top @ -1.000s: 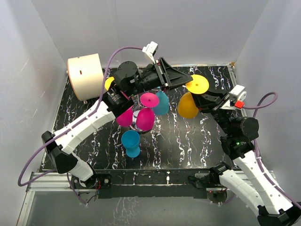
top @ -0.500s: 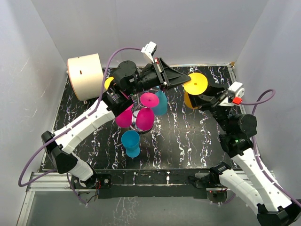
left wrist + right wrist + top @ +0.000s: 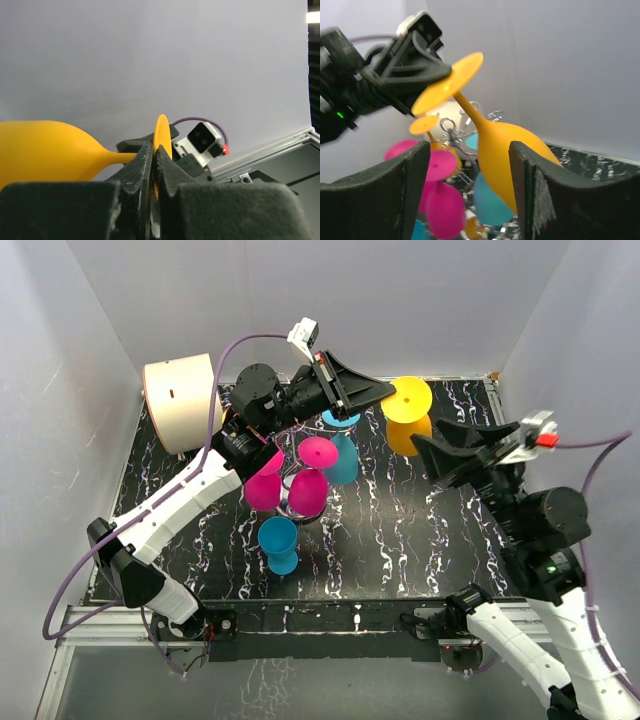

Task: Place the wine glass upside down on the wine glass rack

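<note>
You are in the carrying step. The left gripper [image 3: 385,392] holds the yellow wine glass [image 3: 410,405] in the air, above the far part of the bench [image 3: 400,530]. Its jaws are pressed together on the rim of the foot disc. The glass is to the right of the wine glass rack [image 3: 292,483], near it but not touching. The right gripper [image 3: 432,443] is just beside the bowl, with its jaws spread wide and nothing in them.

I judge that your next move is to bring the stem into a free curl of the rack, so that the foot sits on the wire and the bowl hangs down. The hold is only on a thin edge, so the glass may swing; go slowly. Other coloured glasses [image 3: 310,490] already hang there, and the way in looks narrow.

The left wrist view shows you the grip itself, the jaws closed on the disc and the bowl out to the left, but no rack. The right wrist view shows the tilt, foot high and bowl low, with the wire curls behind. Both this view and the top view show how glass and rack lie to each other. Which curl is free, I cannot tell.
</note>
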`<action>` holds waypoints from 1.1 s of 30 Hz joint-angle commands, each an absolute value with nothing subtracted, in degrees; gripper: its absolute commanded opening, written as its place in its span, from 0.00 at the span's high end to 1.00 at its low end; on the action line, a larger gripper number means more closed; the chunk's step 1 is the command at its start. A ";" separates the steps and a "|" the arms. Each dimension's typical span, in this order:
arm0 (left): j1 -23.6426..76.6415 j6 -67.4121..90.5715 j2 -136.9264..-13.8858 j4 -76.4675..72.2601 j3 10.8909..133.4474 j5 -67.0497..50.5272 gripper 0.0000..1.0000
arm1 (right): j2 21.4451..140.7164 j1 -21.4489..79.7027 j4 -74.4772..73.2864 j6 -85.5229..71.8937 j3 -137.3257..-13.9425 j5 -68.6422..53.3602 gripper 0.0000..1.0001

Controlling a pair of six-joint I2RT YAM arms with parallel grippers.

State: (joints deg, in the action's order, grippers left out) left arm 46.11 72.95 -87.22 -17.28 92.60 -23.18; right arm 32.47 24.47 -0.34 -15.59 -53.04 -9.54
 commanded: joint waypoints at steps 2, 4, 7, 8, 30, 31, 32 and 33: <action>44.99 72.54 -86.43 -20.79 93.07 -23.38 1.00 | 40.87 24.63 -22.09 -30.42 -72.20 -6.61 0.47; 44.59 71.53 -86.25 -20.41 93.12 -22.73 1.00 | 44.54 24.70 -26.09 -34.59 -77.14 -7.87 0.48; 44.30 69.19 -85.50 -19.51 92.66 -20.87 1.00 | 45.96 24.70 -24.68 -41.32 -78.38 -7.74 0.47; 44.19 68.31 -85.27 -18.78 92.68 -20.35 1.00 | 45.92 24.69 -23.59 -43.25 -78.21 -7.43 0.45; 40.20 66.83 -85.32 -21.44 93.28 -25.02 1.00 | 53.09 24.67 -20.56 -57.06 -82.02 -3.57 0.68; 40.00 67.06 -85.35 -21.66 93.18 -25.19 1.00 | 53.30 24.68 -19.94 -57.30 -81.86 -3.71 0.70; 39.87 67.47 -85.46 -21.89 93.03 -25.30 1.00 | 53.57 24.70 -19.61 -57.52 -81.90 -3.73 0.71; 39.72 67.79 -85.46 -22.35 92.81 -25.27 1.00 | 53.92 24.63 -19.36 -57.60 -82.07 -3.98 0.72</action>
